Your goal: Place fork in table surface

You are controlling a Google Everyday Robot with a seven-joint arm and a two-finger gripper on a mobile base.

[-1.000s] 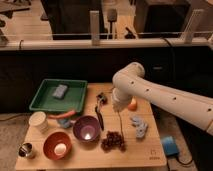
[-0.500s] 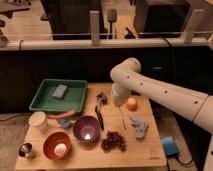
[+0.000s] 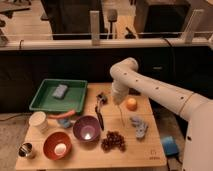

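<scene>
Near edge of the table surface (image 3: 150,142), left to right: small metal cup (image 3: 26,150), red-orange bowl (image 3: 56,145) with a pale lump inside, bunch of dark grapes (image 3: 114,141), small square mark (image 3: 154,155) at the near right corner. Next row back: white cup (image 3: 38,121) by the left edge, purple bowl (image 3: 86,128), crumpled blue-grey object (image 3: 139,127) toward the right edge. Mid-tabletop: black-handled utensil (image 3: 99,114), orange (image 3: 131,104) right of it. Fork (image 3: 122,116) hangs near-upright between those two, top end pinched in the gripper (image 3: 118,101), fingers pressed together on it; can't tell if its lower tip touches the wood. Green tray (image 3: 76,89) sits at the far left corner, grey-blue block (image 3: 60,91) inside. White arm (image 3: 150,89) comes in from the right, elbow over the far edge.
</scene>
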